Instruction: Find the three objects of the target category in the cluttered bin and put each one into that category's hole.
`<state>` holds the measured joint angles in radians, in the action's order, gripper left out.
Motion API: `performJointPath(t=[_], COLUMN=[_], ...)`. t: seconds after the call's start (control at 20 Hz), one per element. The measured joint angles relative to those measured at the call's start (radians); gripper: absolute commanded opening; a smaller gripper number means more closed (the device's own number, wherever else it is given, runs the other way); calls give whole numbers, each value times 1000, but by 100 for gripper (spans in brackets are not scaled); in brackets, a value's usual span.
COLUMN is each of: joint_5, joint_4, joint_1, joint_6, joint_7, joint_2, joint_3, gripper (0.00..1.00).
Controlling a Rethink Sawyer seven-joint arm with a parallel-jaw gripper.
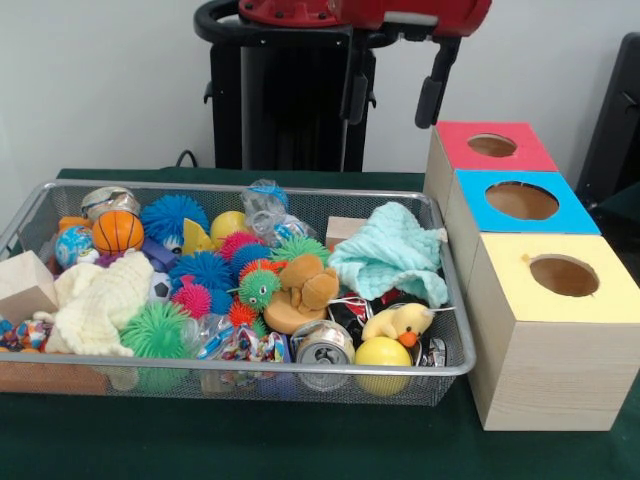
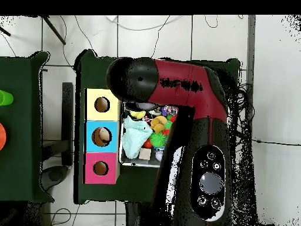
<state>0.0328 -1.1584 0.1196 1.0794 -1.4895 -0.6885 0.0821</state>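
- The arm (image 1: 365, 14) is seen at the top of the front view, drawn up above the table, well clear of the bin (image 1: 230, 372).
- Two dark parts hang below it; the gripper (image 1: 395, 95) is taken to be there, it is open, and nothing is seen held in it.
- In the overhead view most of the bin (image 2: 121, 160) is covered by the arm (image 2: 176, 88); the gripper cannot be made out there.
- The wire bin is filled with clutter: spiky balls (image 1: 174, 215), a basketball (image 1: 118, 231), a cream cloth (image 1: 97, 303), a teal cloth (image 1: 390, 250), a brown plush (image 1: 305, 285), a duck (image 1: 400, 323), a yellow ball (image 1: 383, 354) and a can (image 1: 323, 344).
- A wooden block (image 1: 24, 285) leans at the bin's left end in the front view.
- Three boxes are set in a row just beside the bin's right end: red (image 1: 492, 160), blue (image 1: 520, 215) and yellow (image 1: 560, 330), each with a round hole on top.
- The target category cannot be told from the pictures.
- In the overhead view something pale is seen inside the blue box's hole (image 2: 102, 136).
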Motion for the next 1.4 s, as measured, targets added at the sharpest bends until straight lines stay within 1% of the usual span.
performJointPath(t=[0.15, 0.2, 0.35, 0.4, 0.45, 0.6, 0.95, 1.05, 1.3, 1.4], joint_5=[11, 13, 28, 34, 38, 43, 44, 44, 45, 47], joint_4=[32, 36, 61, 73, 79, 85, 85, 79, 52, 33], joint_1=[-1, -1, -1, -1, -1, -1, -1, 0, 11, 21], joint_6=[83, 96, 204, 259, 285, 323, 327, 314, 254, 209], joint_7=[0, 0, 0, 0, 0, 0, 0, 0, 0, 0], joint_2=[6, 7, 8, 8, 7, 7, 8, 7, 8, 8], joint_3=[4, 4, 5, 5, 5, 5, 5, 5, 5, 5], gripper=[100, 100, 100, 100, 100, 100, 100, 100, 100, 100])
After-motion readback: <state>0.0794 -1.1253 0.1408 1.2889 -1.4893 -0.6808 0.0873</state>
